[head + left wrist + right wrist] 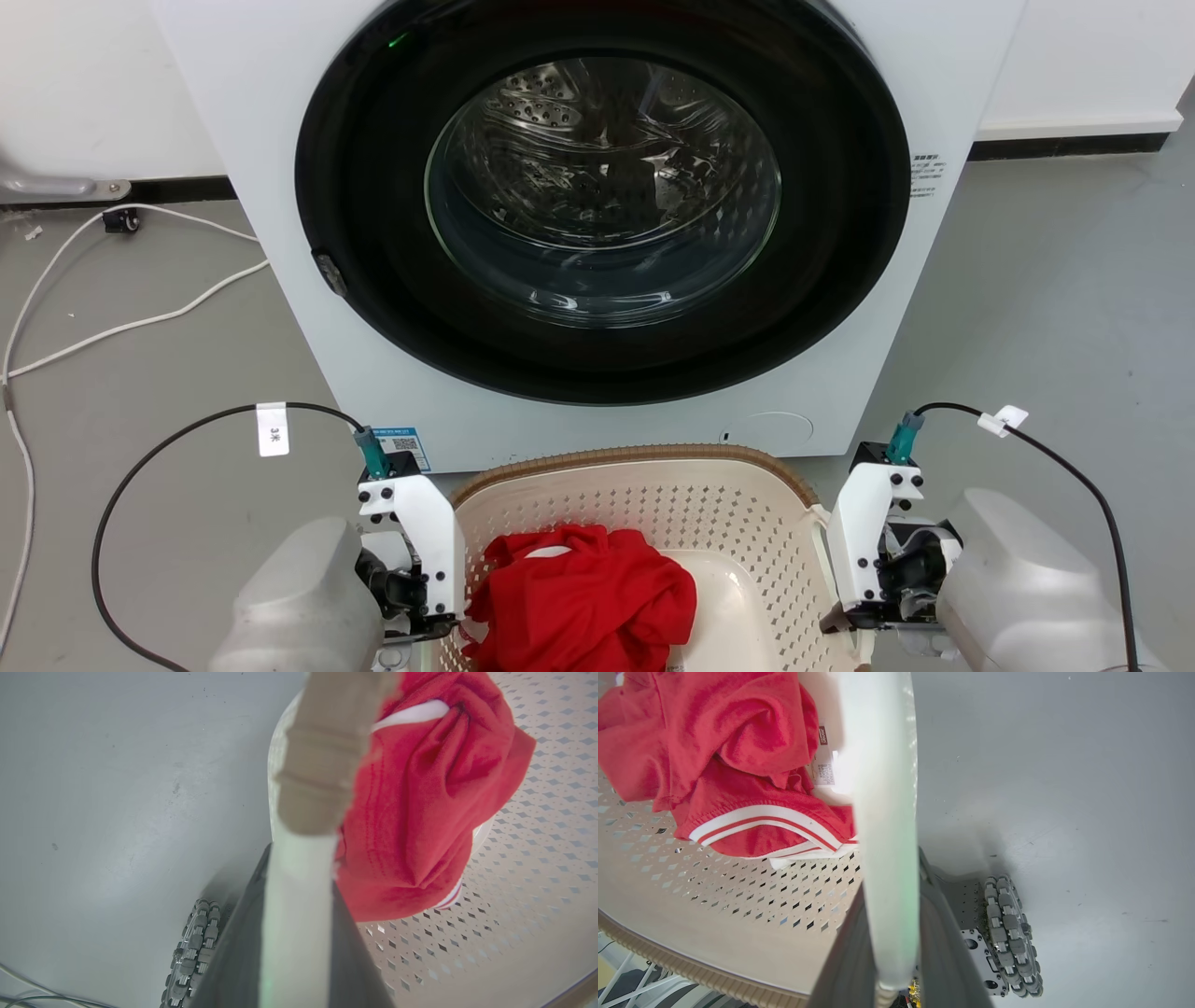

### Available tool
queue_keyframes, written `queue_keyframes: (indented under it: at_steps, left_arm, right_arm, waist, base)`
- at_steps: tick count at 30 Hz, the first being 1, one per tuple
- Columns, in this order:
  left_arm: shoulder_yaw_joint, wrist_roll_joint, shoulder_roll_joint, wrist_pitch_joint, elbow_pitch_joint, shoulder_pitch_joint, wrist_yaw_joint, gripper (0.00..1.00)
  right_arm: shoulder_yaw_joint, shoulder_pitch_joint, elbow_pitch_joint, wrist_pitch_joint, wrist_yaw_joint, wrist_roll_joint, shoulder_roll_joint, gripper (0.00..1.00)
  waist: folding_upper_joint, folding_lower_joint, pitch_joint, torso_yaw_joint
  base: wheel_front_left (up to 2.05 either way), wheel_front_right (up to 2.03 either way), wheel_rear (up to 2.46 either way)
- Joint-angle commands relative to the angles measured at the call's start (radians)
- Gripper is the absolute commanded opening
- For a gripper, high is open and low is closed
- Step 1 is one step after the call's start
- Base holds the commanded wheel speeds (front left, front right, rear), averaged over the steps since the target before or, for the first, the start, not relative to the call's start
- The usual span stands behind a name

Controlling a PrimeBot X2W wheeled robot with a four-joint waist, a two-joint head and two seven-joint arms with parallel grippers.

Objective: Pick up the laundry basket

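The cream perforated plastic laundry basket [747,523] with a brown woven-look rim sits on the floor before the white washing machine [597,224], holding a red garment [583,597]. Both grippers' jaws clamp its white side handles: left gripper [299,933], right gripper [892,952]. Lifting unevenly could tilt it, letting a handle slip.

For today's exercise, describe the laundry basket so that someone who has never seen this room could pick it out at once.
Find the white washing machine with its round black-framed door. On the grey floor just before it sits the laundry basket, cream plastic with perforated walls. Its brown woven-look rim and the red garment inside it set it apart.
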Motion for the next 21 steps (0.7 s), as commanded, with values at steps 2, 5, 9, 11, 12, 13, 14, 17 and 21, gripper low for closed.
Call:
queue_keyframes:
  at_steps: [2, 5, 9, 11, 12, 13, 14, 17, 21]
  left_arm:
    - [-0.005, 0.001, 0.019, 0.000, 0.005, 0.006, 0.002, 0.00]
    - [-0.009, -0.003, 0.017, 0.000, 0.005, 0.007, 0.002, 0.00]
    - [-0.014, -0.009, 0.015, 0.001, 0.005, 0.007, 0.002, 0.00]
    - [-0.016, -0.011, 0.015, 0.002, 0.005, 0.008, 0.001, 0.00]
    - [-0.018, -0.010, 0.014, 0.003, 0.005, 0.007, 0.001, 0.00]
    - [-0.019, -0.012, 0.013, 0.003, 0.005, 0.007, 0.001, 0.00]
    - [-0.020, -0.014, 0.012, 0.004, 0.005, 0.008, 0.001, 0.00]
    - [-0.023, -0.019, 0.011, 0.005, 0.004, 0.008, 0.001, 0.00]
    - [-0.028, -0.025, 0.010, 0.006, 0.004, 0.009, 0.001, 0.00]
  right_arm:
    - [-0.009, -0.002, 0.007, -0.005, -0.002, -0.013, -0.022, 0.00]
    - [-0.017, 0.000, 0.006, -0.010, -0.002, -0.022, -0.020, 0.00]
    - [-0.028, 0.000, 0.006, -0.014, -0.002, -0.034, -0.018, 0.00]
    - [-0.033, 0.000, 0.006, -0.016, -0.002, -0.037, -0.018, 0.00]
    - [-0.035, 0.000, 0.006, -0.017, -0.002, -0.041, -0.018, 0.00]
    - [-0.037, 0.000, 0.006, -0.018, -0.002, -0.043, -0.018, 0.00]
    - [-0.040, 0.001, 0.006, -0.019, -0.002, -0.045, -0.018, 0.00]
    - [-0.048, 0.004, 0.006, -0.021, -0.002, -0.051, -0.016, 0.00]
    - [-0.059, 0.008, 0.005, -0.020, -0.002, -0.060, -0.013, 0.00]
  waist:
    - [0.0000, 0.0000, -0.001, 0.002]
    - [0.0000, 0.0000, -0.002, 0.002]
    - [0.0000, 0.0000, -0.002, 0.004]
    - [0.0000, 0.0000, -0.001, 0.004]
    - [0.0000, 0.0000, -0.001, 0.005]
    - [0.0000, 0.0000, -0.001, 0.005]
    - [0.0000, 0.0000, -0.001, 0.005]
    - [0.0000, 0.0000, -0.002, 0.005]
    - [0.0000, 0.0000, -0.003, 0.005]
  base:
    - [0.00, 0.00, 0.00]
    - [0.00, 0.00, 0.00]
    - [0.00, 0.00, 0.00]
    - [0.00, 0.00, 0.00]
    - [0.00, 0.00, 0.00]
    - [0.00, 0.00, 0.00]
    - [0.00, 0.00, 0.00]
    - [0.00, 0.00, 0.00]
    - [0.00, 0.00, 0.00]
